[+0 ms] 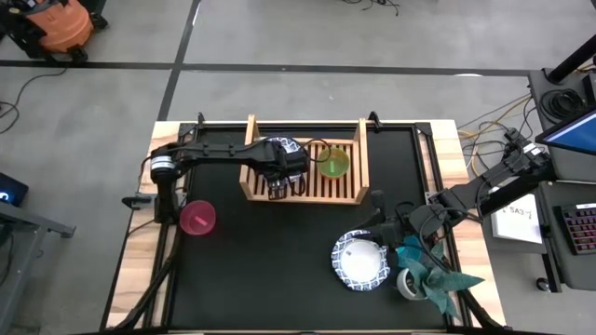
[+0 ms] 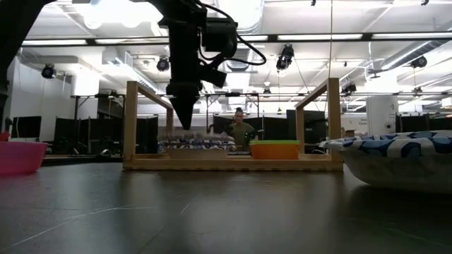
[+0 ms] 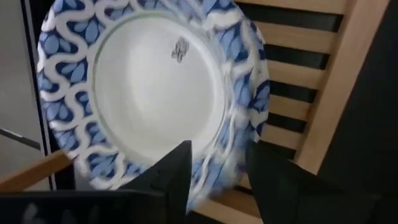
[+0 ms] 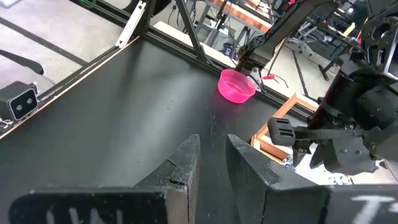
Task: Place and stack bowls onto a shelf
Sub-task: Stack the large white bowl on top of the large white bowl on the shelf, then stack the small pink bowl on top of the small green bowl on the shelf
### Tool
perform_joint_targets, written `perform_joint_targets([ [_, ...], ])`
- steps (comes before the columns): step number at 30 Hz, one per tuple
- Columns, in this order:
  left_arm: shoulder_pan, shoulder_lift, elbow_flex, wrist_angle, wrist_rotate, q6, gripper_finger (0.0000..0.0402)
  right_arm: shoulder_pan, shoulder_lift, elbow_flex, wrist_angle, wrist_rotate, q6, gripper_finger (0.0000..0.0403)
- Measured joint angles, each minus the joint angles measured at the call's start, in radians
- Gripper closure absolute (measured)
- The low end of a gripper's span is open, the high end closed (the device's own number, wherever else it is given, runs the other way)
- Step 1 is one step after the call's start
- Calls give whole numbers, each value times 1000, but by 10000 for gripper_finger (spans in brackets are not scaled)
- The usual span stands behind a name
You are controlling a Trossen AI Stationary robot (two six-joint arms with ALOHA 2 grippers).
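Left gripper fingers apart above wide white blue-rimmed bowl, which is seated in light-brown slatted wooden shelf. Lift should be straight, rails avoided. Right gripper parked slightly apart, empty.

The left gripper was over the wooden shelf, by a blue-and-white bowl. A green bowl sat in the shelf too. A pink bowl and another blue-and-white bowl sat on the black table. The right gripper waited near the plant.
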Motion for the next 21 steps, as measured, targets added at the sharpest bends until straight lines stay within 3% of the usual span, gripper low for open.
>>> perform_joint_targets([
  [13, -86, -142, 62, -14, -2, -44, 258, 0, 0, 0, 0, 0, 2, 335],
  [21, -263, -280, 41, 96, -2, -210, 257, 0, 0, 0, 2, 1, 30, 335],
])
